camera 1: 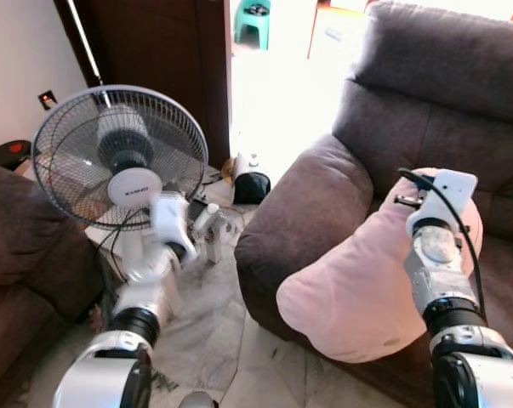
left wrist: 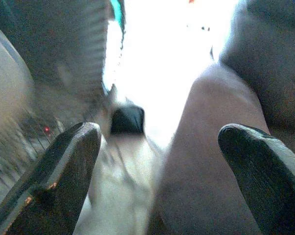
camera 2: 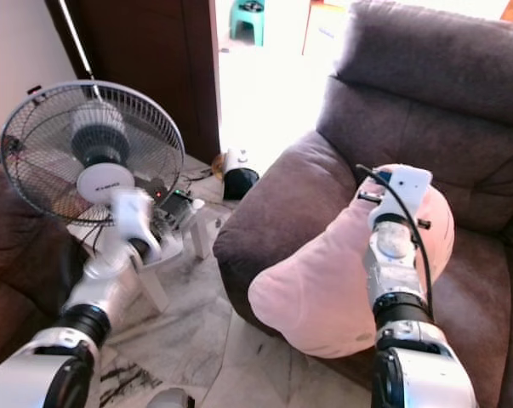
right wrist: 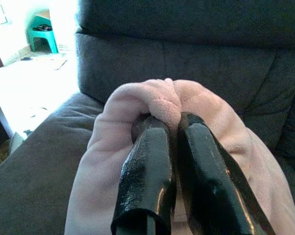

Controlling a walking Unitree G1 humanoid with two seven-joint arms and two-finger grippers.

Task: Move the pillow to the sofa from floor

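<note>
while the left gripper [left wrist: 157, 161] is hanging with fingers wide apart and holding nothing, near the standing fan [camera 1: 118, 157], the right gripper [right wrist: 179, 142] is pinching a fold of the pink pillow [camera 1: 358, 289]. the pillow is lying over the front edge of the sofa [camera 1: 426, 110] seat, its long axis running toward the backrest. the right wrist view is showing the pinch, which the head views are hiding.
</note>
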